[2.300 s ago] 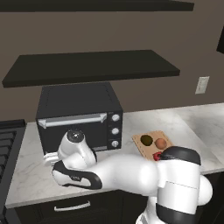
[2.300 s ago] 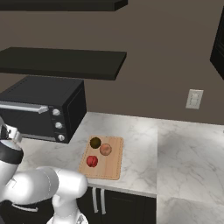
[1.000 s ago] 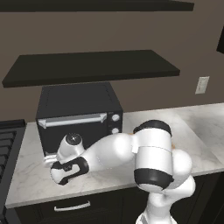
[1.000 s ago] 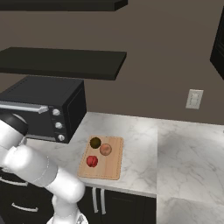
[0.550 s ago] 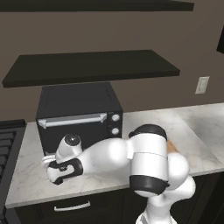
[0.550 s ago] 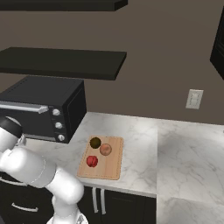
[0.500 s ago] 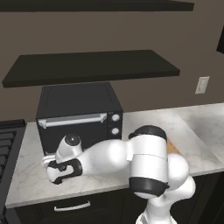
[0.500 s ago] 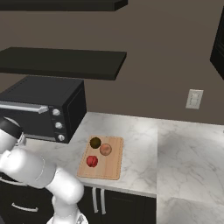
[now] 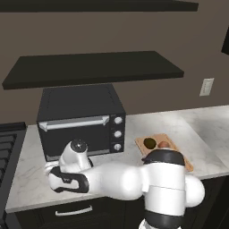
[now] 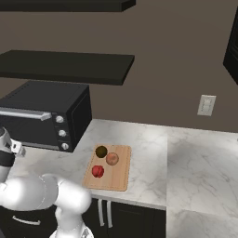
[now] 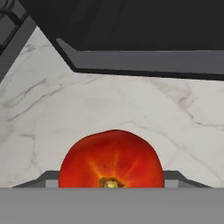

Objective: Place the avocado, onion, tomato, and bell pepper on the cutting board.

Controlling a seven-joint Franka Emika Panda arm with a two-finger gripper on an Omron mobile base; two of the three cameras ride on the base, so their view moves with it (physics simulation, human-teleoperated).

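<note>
**Tool drops in on the tomato by the oven**

The arm has stayed low at the worktop's left end since the earlier frames, and its elbow now blocks part of the cutting board in the left base view. Biggest first: the marble worktop (image 9: 203, 129) runs the full width, with the black toaster oven (image 9: 80, 118) standing at its left rear. Right of the oven, toward the worktop's front edge, lies the cutting board (image 10: 122, 174). On it sit three items: the avocado (image 10: 101, 151) at the board's far left corner, the onion (image 10: 112, 159) just beside it, and the bell pepper (image 10: 97, 171) nearer the front edge. The tool (image 9: 57, 172) hangs low in front of the oven, close to the worktop's front left edge. From the hand view, the tomato (image 11: 111, 159) sits on the worktop right between the fingertips, which have closed in and pinch it at both sides.
</note>
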